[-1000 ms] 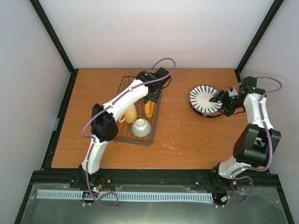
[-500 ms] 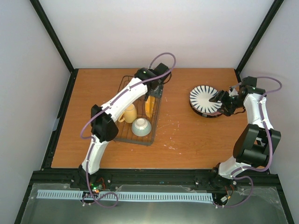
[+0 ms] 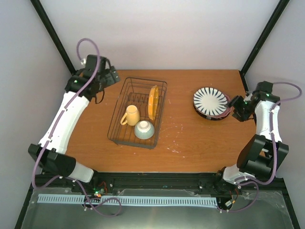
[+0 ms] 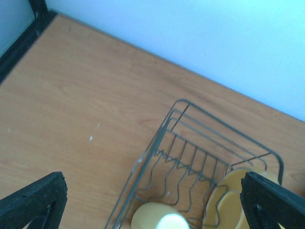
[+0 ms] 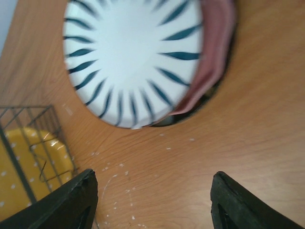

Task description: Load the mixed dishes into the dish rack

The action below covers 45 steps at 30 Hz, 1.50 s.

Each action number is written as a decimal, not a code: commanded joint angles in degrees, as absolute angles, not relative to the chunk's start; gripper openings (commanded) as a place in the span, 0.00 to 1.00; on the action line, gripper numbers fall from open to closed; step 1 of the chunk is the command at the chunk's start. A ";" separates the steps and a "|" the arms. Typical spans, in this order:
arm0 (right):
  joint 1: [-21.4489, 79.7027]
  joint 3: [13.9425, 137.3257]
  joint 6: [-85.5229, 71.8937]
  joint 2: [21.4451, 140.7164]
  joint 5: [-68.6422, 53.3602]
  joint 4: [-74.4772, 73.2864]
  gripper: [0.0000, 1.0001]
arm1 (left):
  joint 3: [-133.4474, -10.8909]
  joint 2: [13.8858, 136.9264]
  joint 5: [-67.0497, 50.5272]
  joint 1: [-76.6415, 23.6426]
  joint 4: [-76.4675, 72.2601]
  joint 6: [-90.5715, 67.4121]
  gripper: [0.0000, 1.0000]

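Top external: dish rack (image 3: 143, 79), centre-left, is loaded with mug (image 3: 132, 116), bowl (image 3: 144, 129) and orange plate (image 3: 153, 102); striped plate (image 3: 210, 100) is stacked right. Left wrist: left gripper (image 4: 152, 175) is spread wide, empty. Right wrist: right gripper (image 5: 153, 174) is parted, empty; a retreat from the striped plate is judged due next.

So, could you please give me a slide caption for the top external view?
Dish rack holds yellow mug, mint bowl and standing orange plate; striped plate tops the stack on the table.
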<state>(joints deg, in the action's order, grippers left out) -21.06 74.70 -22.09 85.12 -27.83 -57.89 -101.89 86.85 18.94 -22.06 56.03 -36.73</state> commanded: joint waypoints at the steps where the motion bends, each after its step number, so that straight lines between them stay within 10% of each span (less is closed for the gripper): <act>1: -27.35 70.03 -23.16 85.08 -26.92 -58.55 0.63 | -89.12 82.79 4.51 -16.28 44.99 -38.55 1.00; 7: -28.73 70.57 -22.48 87.19 -25.11 -58.87 0.64 | -80.55 83.03 -4.50 -14.59 40.81 -35.70 0.95; 13: -28.74 71.87 -22.46 87.24 -25.75 -59.05 0.65 | -77.49 87.40 -9.10 -14.59 38.16 -32.11 0.46; 28: -28.74 68.91 -22.26 84.40 -26.83 -57.54 0.65 | -80.28 99.02 -14.50 -14.55 31.47 -23.82 0.28; 34: -28.74 68.38 -22.15 84.28 -26.68 -57.23 0.65 | -84.86 104.23 -18.22 -14.68 31.90 -22.82 0.01; 45: -28.81 67.85 -21.89 84.80 -27.39 -56.73 0.66 | -81.06 104.33 -19.22 -15.72 32.49 -21.58 0.01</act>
